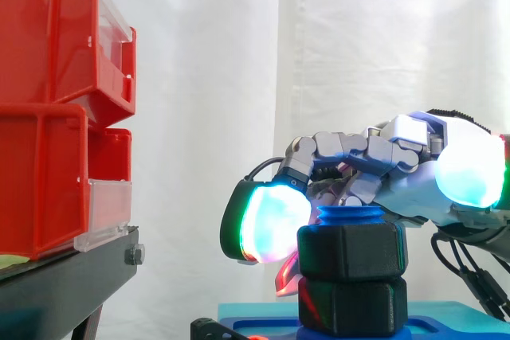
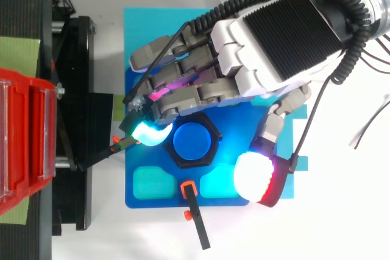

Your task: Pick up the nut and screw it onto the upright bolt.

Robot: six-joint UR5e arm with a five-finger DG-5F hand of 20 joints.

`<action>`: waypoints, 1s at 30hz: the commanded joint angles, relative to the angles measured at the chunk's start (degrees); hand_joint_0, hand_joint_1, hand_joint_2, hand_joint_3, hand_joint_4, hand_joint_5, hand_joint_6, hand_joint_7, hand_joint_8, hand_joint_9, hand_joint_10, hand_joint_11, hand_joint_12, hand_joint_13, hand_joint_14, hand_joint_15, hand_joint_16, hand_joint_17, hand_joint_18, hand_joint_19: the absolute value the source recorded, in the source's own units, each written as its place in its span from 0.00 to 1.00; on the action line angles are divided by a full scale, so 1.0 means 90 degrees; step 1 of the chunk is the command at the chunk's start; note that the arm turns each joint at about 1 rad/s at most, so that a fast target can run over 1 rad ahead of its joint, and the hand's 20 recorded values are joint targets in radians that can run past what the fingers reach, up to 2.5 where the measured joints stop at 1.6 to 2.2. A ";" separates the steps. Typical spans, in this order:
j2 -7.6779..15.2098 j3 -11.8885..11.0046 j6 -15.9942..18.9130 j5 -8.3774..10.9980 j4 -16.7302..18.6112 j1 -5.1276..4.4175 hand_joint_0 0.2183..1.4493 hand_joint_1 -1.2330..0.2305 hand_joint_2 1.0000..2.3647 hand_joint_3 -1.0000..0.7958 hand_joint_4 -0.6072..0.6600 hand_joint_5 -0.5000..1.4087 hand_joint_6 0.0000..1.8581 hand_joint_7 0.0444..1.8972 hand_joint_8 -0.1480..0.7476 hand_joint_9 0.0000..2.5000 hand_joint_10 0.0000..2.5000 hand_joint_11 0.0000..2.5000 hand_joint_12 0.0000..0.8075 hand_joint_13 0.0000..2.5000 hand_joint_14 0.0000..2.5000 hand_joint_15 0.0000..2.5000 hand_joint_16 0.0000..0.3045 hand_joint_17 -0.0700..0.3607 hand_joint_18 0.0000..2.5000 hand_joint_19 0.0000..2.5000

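robot hand (image 2: 286,35) over nut (image 1: 352,251) on bolt (image 2: 194,140), red bins (image 1: 56,117) well apart.

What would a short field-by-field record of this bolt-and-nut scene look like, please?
bolt: blue, upright, top showing above the nut
nut: black, hexagonal, sitting round the bolt near its top
lower black piece: similar hexagonal shape, directly beneath the nut
blue base: flat, under the bolt
hand: over the bolt, coming in from the right in the side view
red bins: stacked on the left
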State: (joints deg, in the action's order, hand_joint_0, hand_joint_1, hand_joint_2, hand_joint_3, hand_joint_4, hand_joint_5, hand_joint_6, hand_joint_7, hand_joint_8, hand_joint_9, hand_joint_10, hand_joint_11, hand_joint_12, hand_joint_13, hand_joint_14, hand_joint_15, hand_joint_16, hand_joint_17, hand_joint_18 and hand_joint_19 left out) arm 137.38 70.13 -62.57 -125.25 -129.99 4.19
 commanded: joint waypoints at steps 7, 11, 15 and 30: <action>0.0000 0.0001 -0.0011 0.0001 0.0127 0.0032 0.19 0.73 0.00 0.28 0.72 0.21 0.27 0.54 0.50 0.42 0.00 0.02 0.40 0.27 0.00 0.00 0.12 0.36 0.15 0.00; 0.0000 0.0001 -0.0050 0.0001 0.0127 0.0061 0.19 0.73 0.00 0.28 0.72 0.21 0.27 0.58 0.51 0.43 0.00 0.02 0.40 0.27 0.00 0.00 0.12 0.35 0.16 0.00; 0.0000 0.0001 -0.0060 -0.0009 0.0137 0.0120 0.19 0.72 0.00 0.28 0.70 0.23 0.27 0.64 0.51 0.43 0.00 0.02 0.40 0.27 0.00 0.00 0.11 0.34 0.16 0.00; 0.0000 0.0001 -0.0108 -0.0048 0.0166 0.0247 0.22 0.67 0.00 0.28 0.54 0.28 0.34 0.63 0.43 0.56 0.00 0.05 0.30 0.36 0.00 0.02 0.08 0.29 0.24 0.00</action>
State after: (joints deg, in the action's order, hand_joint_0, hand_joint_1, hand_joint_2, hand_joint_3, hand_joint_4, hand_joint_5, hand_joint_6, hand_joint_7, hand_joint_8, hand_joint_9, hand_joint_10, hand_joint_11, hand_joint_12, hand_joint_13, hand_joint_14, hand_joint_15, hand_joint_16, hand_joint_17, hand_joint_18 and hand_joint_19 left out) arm 137.37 70.14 -63.50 -125.62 -128.50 6.26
